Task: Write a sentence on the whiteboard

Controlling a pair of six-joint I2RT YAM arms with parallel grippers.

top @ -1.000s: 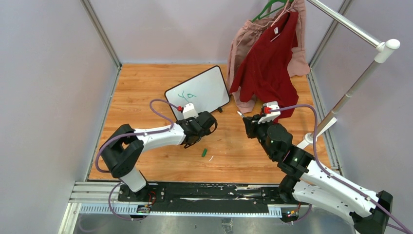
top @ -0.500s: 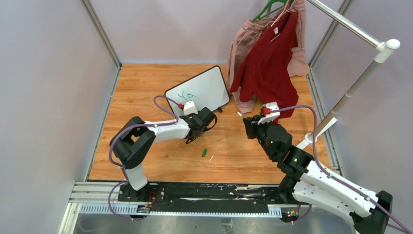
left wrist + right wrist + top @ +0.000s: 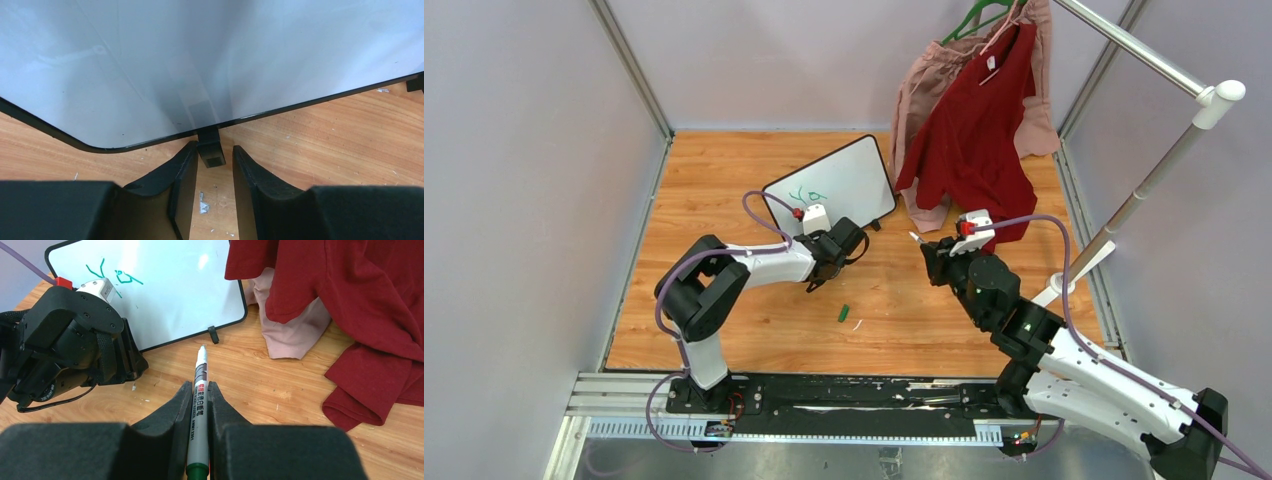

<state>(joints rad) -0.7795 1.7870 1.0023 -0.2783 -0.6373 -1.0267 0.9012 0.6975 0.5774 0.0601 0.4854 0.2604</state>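
Now left gripper, parted, straddles whiteboard foot at 6 o'clock, likely steadying board; right gripper clenches marker, tip at 12 o'clock, sentence unfinished.

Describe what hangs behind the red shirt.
A pink garment hangs behind the red shirt, showing along its left and upper right; a green hanger pokes out above. The pink garment's middle is covered.

From above, whiteboard's near corner behind the left gripper; green lettering small but legible.
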